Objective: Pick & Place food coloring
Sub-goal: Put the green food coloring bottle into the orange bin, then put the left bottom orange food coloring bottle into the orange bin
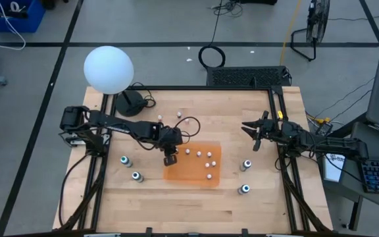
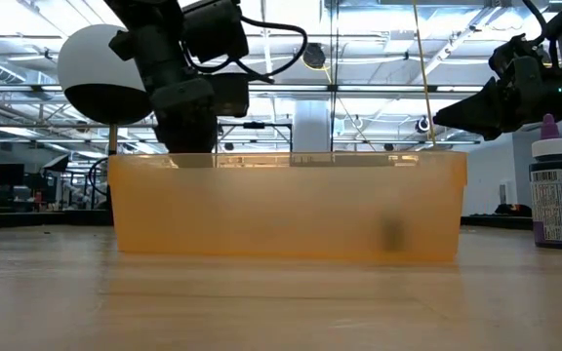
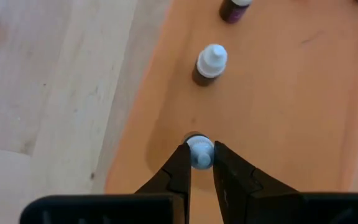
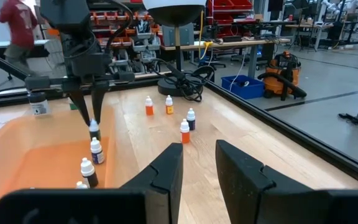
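Orange and translucent, the tray [image 1: 217, 176] is sitting near the middle of the wooden tabletop [image 1: 196, 204], with several tiny white-topped bottles [image 1: 208, 155] standing inside it. The left hand [image 1: 170, 160] is hanging over the tray's left end, its fingers [image 3: 178, 169] pointing down and pinching the white cap of one small bottle [image 3: 199, 151], which is standing just inside the tray's edge. Another small bottle [image 3: 211, 63] is standing just beyond it in the tray. More tiny bottles [image 1: 178, 113] are standing on bare wood behind the tray, some with orange bodies in the right wrist view. Two larger teal-capped bottles [image 1: 125, 160] are sitting left of the tray and two more [image 1: 246, 164] to its right. The right hand [image 1: 254, 131] is waiting above the tabletop's right side, well apart from the tray, its fingers [image 4: 164, 170] parted and holding nothing. A white globe lamp [image 1: 108, 69] is standing at the far left corner.
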You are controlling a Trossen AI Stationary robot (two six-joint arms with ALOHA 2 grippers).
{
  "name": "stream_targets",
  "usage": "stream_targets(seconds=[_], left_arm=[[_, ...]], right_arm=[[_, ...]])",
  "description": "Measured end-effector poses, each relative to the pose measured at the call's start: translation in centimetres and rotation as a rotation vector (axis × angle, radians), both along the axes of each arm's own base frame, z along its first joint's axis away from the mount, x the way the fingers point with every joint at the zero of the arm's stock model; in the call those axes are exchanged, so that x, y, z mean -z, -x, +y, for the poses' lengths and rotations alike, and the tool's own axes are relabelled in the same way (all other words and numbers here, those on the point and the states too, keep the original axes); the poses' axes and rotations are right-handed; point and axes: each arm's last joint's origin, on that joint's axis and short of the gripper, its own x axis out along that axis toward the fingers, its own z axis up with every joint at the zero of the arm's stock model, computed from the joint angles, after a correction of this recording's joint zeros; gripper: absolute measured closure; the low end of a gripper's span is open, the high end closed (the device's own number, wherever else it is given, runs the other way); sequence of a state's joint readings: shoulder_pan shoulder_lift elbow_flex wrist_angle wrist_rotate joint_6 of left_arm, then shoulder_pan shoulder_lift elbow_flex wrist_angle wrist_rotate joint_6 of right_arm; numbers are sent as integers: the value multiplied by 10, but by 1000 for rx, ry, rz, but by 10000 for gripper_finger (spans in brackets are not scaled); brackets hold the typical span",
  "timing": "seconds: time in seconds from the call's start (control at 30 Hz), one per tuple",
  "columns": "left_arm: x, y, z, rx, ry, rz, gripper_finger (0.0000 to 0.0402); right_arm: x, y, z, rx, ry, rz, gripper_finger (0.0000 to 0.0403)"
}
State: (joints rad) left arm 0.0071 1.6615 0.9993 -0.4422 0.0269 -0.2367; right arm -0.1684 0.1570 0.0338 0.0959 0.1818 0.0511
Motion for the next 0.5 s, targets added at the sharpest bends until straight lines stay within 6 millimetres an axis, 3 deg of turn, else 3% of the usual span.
stream_targets(seconds=[0.5], left_arm=[[0,0,0,-32,24,-5,290]], right_arm=[[0,0,0,0,0,-1,319]])
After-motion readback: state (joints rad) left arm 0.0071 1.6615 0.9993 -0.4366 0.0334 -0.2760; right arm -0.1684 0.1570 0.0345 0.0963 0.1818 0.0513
